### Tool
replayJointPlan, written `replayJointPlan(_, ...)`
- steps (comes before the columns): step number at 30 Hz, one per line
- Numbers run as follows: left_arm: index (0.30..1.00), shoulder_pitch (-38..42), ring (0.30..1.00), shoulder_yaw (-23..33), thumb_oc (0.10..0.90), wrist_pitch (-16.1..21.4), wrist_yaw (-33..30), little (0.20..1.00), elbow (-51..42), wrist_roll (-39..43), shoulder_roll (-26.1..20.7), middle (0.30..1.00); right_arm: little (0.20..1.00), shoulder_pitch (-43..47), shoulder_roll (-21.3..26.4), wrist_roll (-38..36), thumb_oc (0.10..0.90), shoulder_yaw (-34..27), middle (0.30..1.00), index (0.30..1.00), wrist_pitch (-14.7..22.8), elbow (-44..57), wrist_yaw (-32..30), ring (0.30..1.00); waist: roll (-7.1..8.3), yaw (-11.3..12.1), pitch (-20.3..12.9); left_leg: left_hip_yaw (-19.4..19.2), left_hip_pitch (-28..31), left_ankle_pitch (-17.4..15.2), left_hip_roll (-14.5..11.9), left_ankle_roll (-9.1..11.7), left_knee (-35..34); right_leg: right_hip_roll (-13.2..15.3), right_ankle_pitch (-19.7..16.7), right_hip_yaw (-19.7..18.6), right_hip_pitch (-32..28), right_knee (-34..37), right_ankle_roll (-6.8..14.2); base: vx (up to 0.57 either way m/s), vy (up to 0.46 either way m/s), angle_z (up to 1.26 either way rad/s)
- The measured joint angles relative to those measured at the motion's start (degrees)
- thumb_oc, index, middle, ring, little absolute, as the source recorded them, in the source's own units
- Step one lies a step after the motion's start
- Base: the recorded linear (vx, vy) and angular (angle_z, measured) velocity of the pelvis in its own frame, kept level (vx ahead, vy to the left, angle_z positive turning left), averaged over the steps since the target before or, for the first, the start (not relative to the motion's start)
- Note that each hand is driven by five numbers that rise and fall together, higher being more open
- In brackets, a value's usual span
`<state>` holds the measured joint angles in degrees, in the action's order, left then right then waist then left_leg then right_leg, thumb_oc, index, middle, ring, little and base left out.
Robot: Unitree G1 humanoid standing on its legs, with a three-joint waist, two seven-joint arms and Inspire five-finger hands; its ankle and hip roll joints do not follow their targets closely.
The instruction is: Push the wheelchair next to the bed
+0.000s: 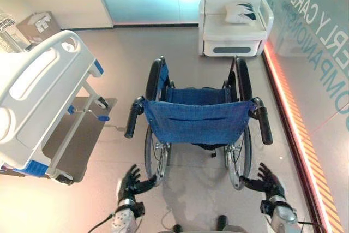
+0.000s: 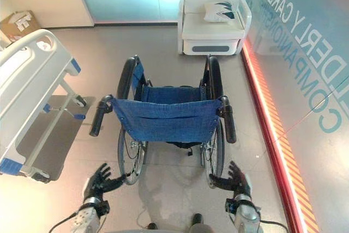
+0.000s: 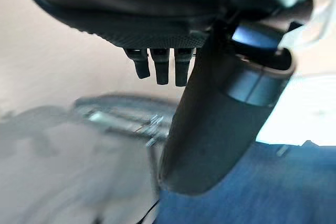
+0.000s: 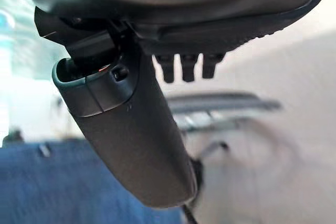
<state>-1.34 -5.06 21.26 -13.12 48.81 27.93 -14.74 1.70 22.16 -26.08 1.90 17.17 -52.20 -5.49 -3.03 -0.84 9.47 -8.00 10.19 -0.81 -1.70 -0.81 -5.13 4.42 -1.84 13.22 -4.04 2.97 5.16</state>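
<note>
While both hands, left hand (image 1: 131, 181) and right hand (image 1: 268, 181), hung spread and empty, judged wheelchair (image 1: 199, 118) free-rolling, steered best by push handles (image 1: 132, 119).

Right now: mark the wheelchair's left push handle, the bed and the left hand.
left push handle (image 1: 132, 118), left eye view, on the black grip.
bed (image 1: 38, 88), left eye view, on the white end board.
left hand (image 1: 131, 181), left eye view, on the palm.

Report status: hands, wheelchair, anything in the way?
Left hand and right hand open, behind wheelchair, off its push handles. Bed at left. Floor between looks clear.
</note>
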Motion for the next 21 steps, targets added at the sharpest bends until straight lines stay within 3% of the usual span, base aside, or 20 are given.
replayJointPlan(6,0.900,1.9,0.900,4.5,0.800,-0.1,-4.8,0.900,-4.9,1.5,-5.9,0.900,0.900,3.4,9.7,-4.1,0.800,-5.1,0.900,0.900,-3.8,4.8,-0.1,0.900,-0.14,-0.1,0.1,0.1,0.2,0.0,0.0,0.0,0.0,0.0,-0.1,-0.1,-0.3,0.2,0.1,-0.01,0.016,0.00)
replayJointPlan(9,0.900,3.2,0.900,6.7,0.800,-0.1,-8.1,0.900,-6.5,1.8,-8.8,0.900,0.900,5.4,13.2,-4.2,0.800,-7.0,0.900,0.900,-3.9,7.4,-1.0,0.900,-0.34,-0.2,0.1,0.1,0.1,0.0,0.0,0.0,0.0,-0.1,-0.7,-0.1,-0.8,1.4,0.1,0.00,0.000,0.00)
replayJointPlan(16,0.900,7.9,0.900,7.3,0.800,-0.1,-11.8,0.900,-11.9,2.2,-12.0,0.900,0.900,11.9,18.1,-4.1,0.800,-7.3,0.900,0.900,-5.7,14.2,-6.5,0.900,-1.67,-0.2,1.2,0.6,-0.6,0.1,0.1,0.1,0.0,-0.2,-1.3,-0.2,-0.5,2.1,0.0,-0.01,-0.004,0.03)
replayJointPlan(21,0.900,11.5,0.900,7.4,0.800,-0.7,-10.0,0.900,-23.1,2.1,-15.5,0.900,0.900,14.4,20.0,-3.6,0.800,-7.3,0.900,0.900,-6.7,25.4,-9.3,0.900,-1.66,-0.1,2.7,1.3,-1.0,0.2,0.1,0.2,0.0,-0.2,-1.3,-0.3,-0.5,2.1,0.0,-0.01,-0.029,0.07)
